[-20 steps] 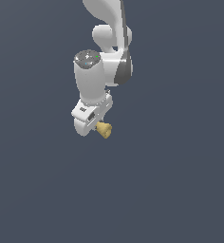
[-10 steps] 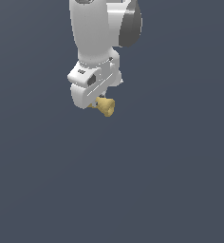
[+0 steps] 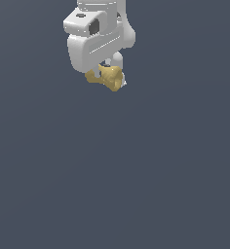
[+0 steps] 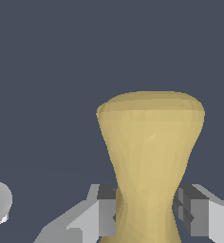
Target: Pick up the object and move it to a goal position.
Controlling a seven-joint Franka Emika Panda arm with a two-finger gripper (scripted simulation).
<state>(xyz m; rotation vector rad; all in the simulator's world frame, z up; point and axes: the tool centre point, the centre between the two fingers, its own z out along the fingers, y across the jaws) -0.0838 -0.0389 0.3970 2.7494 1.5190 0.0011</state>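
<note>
While the white gripper (image 3: pixel 107 73) hangs high in the exterior view, its two fingers (image 4: pixel 102 216) are closed inward on the narrow waist of the tan-yellow bone-shaped piece (image 3: pixel 108 78), one dark pad on each side, as the wrist view shows. The pads press against the waist with no visible gap, so the gripper is only as wide as that waist. The piece is held just beneath the white hand body (image 3: pixel 95 46), tilted, with one flared end pointing toward the exterior view's right and slightly down, and the other end partly hidden behind the hand on the exterior view's left. In the wrist view the near flared end (image 4: pixel 151 111) fills the middle of the frame, rounded and smooth. Around the arm, the setting is a uniform dark grey-blue field (image 3: pixel 136 185). No edge, corner, horizon or shadow is visible in it, so it cannot be told whether this is a floor, a wall or plain background, nor how high above any surface the piece sits.
</note>
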